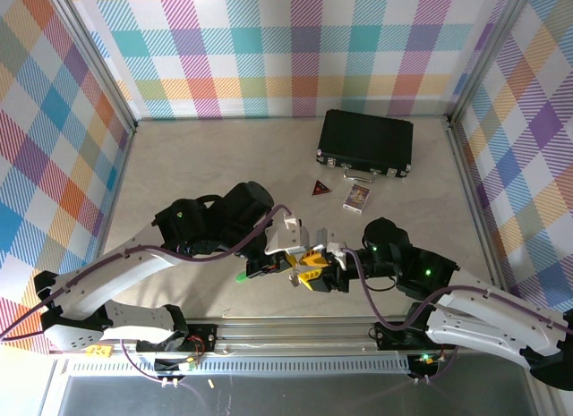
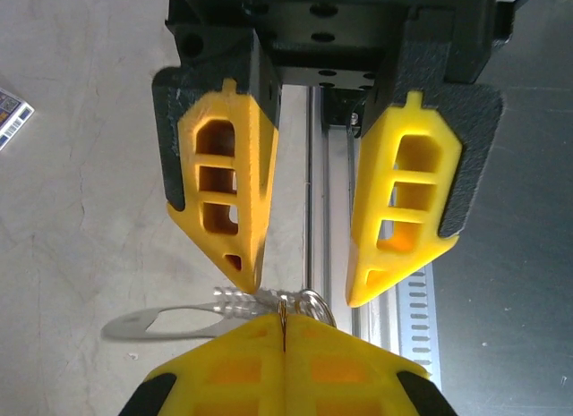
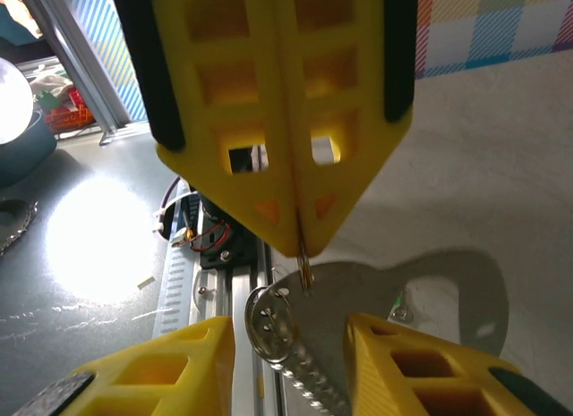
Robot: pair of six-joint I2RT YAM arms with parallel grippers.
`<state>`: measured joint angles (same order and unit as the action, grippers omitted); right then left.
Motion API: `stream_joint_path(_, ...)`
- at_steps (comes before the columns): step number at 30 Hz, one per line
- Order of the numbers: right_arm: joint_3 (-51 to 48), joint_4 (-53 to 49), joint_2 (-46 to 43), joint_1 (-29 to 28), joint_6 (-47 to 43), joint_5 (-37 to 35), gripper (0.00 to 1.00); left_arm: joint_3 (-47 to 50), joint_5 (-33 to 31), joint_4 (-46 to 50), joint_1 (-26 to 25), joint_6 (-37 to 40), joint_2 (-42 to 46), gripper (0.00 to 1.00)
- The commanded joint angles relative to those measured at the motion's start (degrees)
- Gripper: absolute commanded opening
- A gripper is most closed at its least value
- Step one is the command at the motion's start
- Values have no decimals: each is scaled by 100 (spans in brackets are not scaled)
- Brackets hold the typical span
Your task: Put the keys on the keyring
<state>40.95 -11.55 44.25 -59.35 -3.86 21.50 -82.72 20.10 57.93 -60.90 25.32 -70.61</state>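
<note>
Top external: finds both arms meeting high over the near edge of the pale, marbled table (image 1: pixel 179 165), left gripper (image 1: pixel 290 261) and right gripper (image 1: pixel 322 273) tip to tip, yellow plastic on black housings. Spots the bright green head of a key (image 1: pixel 242 275) just beside the left wrist. Farther back, notes a black rectangular case (image 1: pixel 365 143) with metal latches, a dark red triangle (image 1: pixel 320 189) and a patterned card (image 1: pixel 356 198), print too small to read. Left wrist: shows the left gripper (image 2: pixel 284 340) pressed together on the thin wire keyring (image 2: pixel 285 309). Opposite, catches the right gripper (image 2: pixel 304 289) with jaws apart, its hollow lattice fingers (image 2: pixel 224 183) either side of the ring, and a flat, slotted, shiny metal tag (image 2: pixel 166 322) beside them. Right wrist: looks up at the left gripper (image 3: pixel 300 241) clamped on the keyring (image 3: pixel 305 271), above the spread right gripper (image 3: pixel 286 325). Between its fingers, picks out a ridged silvery piece (image 3: pixel 309 389) and the smooth tag (image 3: pixel 430 291).
</note>
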Motion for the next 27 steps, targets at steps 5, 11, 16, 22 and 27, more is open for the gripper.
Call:
stream_joint_path(5,37,542,0,-32,103,151,39,32,212,-98,-62,51,128,0)
stream_joint_path(11,-7,777,116,-33,199,241,28,42,254,-124,-62,43,127,0)
stream_joint_path(16,-32,839,162,-36,220,253,14,45,291,-133,-62,35,131,0)
stream_joint_path(22,-12,778,173,-30,184,252,0,158,390,-353,-71,-38,213,0)
stream_joint_path(27,-104,918,19,-26,184,115,0,518,565,-1009,-71,-251,441,0)
